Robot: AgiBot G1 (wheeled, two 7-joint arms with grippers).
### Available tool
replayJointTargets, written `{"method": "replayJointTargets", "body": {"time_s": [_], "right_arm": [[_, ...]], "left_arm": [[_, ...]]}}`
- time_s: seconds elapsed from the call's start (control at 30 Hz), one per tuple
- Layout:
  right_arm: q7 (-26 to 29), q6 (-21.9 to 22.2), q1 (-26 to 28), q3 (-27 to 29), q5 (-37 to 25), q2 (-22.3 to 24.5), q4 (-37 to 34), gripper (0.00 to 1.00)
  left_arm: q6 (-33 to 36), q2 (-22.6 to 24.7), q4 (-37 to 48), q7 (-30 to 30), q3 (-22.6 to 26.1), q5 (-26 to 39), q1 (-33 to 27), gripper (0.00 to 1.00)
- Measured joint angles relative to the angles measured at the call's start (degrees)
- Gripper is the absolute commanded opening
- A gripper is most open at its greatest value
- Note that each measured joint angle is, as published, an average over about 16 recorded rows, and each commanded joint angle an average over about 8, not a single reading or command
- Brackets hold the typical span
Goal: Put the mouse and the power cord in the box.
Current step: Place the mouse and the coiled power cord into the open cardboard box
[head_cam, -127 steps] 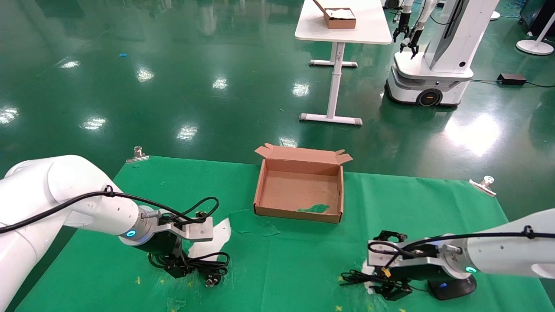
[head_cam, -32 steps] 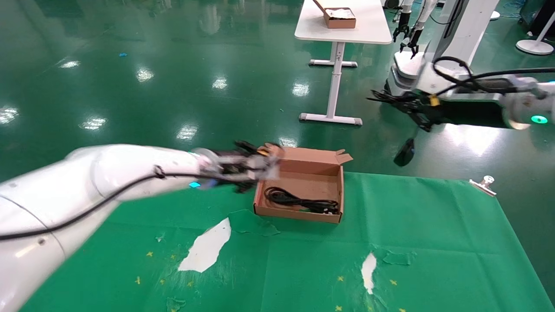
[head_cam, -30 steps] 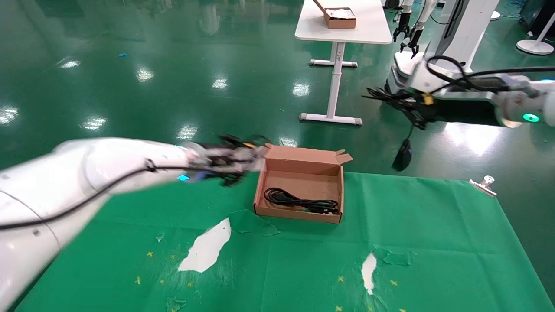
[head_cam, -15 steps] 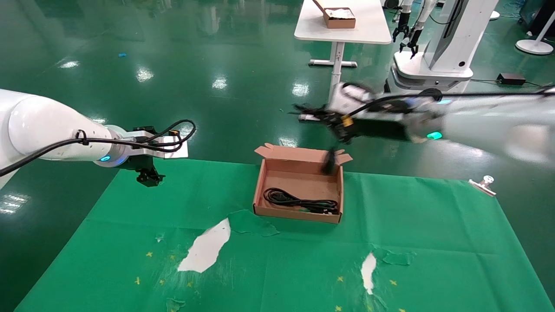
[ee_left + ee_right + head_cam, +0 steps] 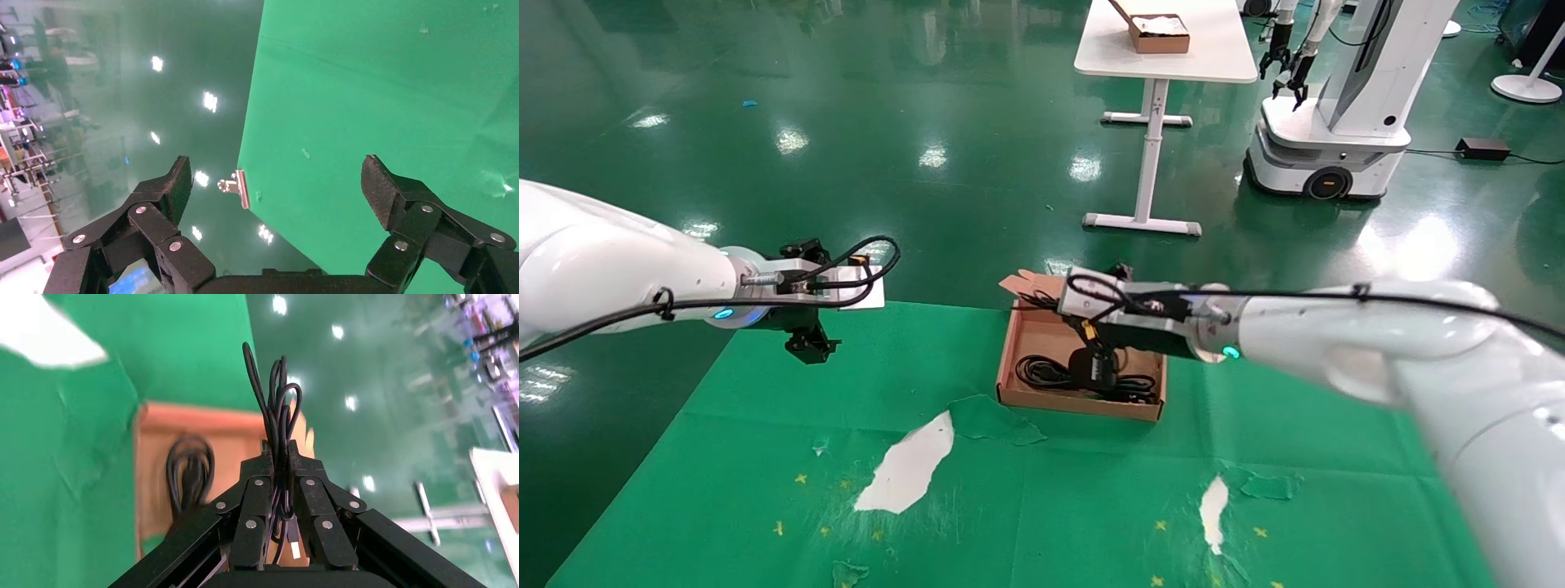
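The box [image 5: 1075,404] lies open at the far middle of the green cloth, with the coiled power cord [image 5: 1133,385] inside it. My right gripper [image 5: 1093,335] reaches over the box, shut on the bunched thin cable of the mouse. The mouse [image 5: 1088,363] hangs below it, over the cord. In the right wrist view the gripper [image 5: 278,456] pinches the cable loops [image 5: 275,392], with the box [image 5: 160,422] and power cord [image 5: 190,471] beyond. My left gripper [image 5: 809,347] is open and empty near the cloth's far left corner; it [image 5: 275,177] frames the cloth's edge and the floor beyond.
A metal clip [image 5: 237,187] holds the cloth's far left corner. Torn white patches [image 5: 907,465] [image 5: 1214,500] mark the cloth nearer me. Beyond the cloth stand a white table [image 5: 1164,61] with a small brown box [image 5: 1160,34] and another robot [image 5: 1336,131].
The left arm, having left the power cord in the box, has pulled back to the far left corner. The right arm swung in from the right and carried the dangling mouse over the box.
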Motion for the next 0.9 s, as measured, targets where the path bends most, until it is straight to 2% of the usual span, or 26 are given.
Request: {"method": "replayJointTargets", "body": {"time_s": [0.13, 0.17, 0.2, 0.43, 0.9], "right_arm": [[2.17, 3.11, -1.78, -2.43, -0.57, -0.16, 1.76, 0.86], [2.61, 3.77, -2.09, -2.91, -0.68, -0.18, 2.08, 0.96], [2.96, 4.35, -2.33, -3.32, -0.79, -0.19, 2.34, 1.00], [3.77, 5.80, -2.90, -4.37, -1.10, -0.22, 2.89, 1.00], [4.85, 2.60, -3.64, -2.72, 1.29, 1.81, 4.96, 1.00]], "left_arm": [[0.27, -0.96, -2.54, -2.43, 0.49, 1.62, -0.06, 1.00], [0.32, -1.13, -2.98, -2.86, 0.58, 1.91, -0.08, 1.00], [0.37, -1.26, -3.33, -3.20, 0.64, 2.15, -0.09, 1.00], [0.52, -1.58, -4.15, -3.93, 0.81, 2.74, -0.11, 1.00], [0.42, -1.26, -3.47, -3.37, 0.62, 2.20, -0.07, 1.00]]}}
